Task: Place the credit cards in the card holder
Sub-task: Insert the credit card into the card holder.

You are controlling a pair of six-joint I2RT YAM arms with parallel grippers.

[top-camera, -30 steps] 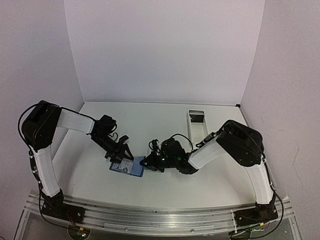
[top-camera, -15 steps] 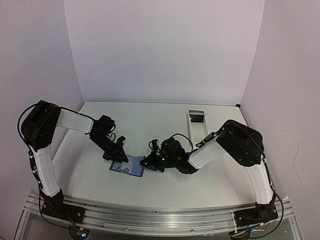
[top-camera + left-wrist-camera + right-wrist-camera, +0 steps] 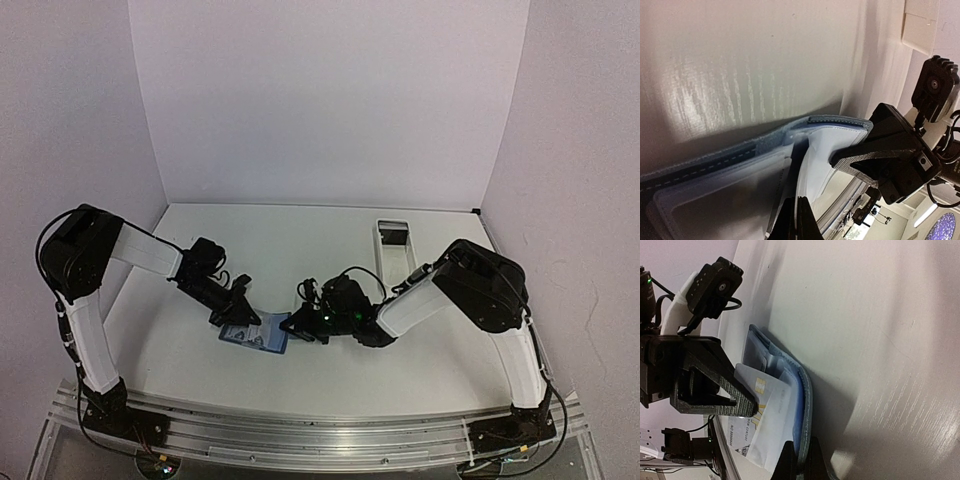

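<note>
The blue card holder [image 3: 256, 335] lies open on the table between my arms. My right gripper [image 3: 297, 326] is shut on its right flap and holds the flap tilted up; its fingers [image 3: 812, 462] pinch the stitched blue edge [image 3: 807, 395]. My left gripper [image 3: 238, 310] is shut on a credit card, whose thin edge [image 3: 798, 202] shows between its fingers. In the right wrist view this white card [image 3: 765, 397] with a gold chip stands partly inside the holder's pocket, with the left fingers [image 3: 715, 390] on it. The holder's paler inside [image 3: 715, 205] fills the lower left of the left wrist view.
A long white tray [image 3: 408, 262] with a dark object at its far end stands at the back right. A printed white card or slip [image 3: 737, 432] lies in the holder's lower half. White walls enclose the table on three sides.
My left gripper has closed over the holder. The right arm and the holder have stayed where they were.
</note>
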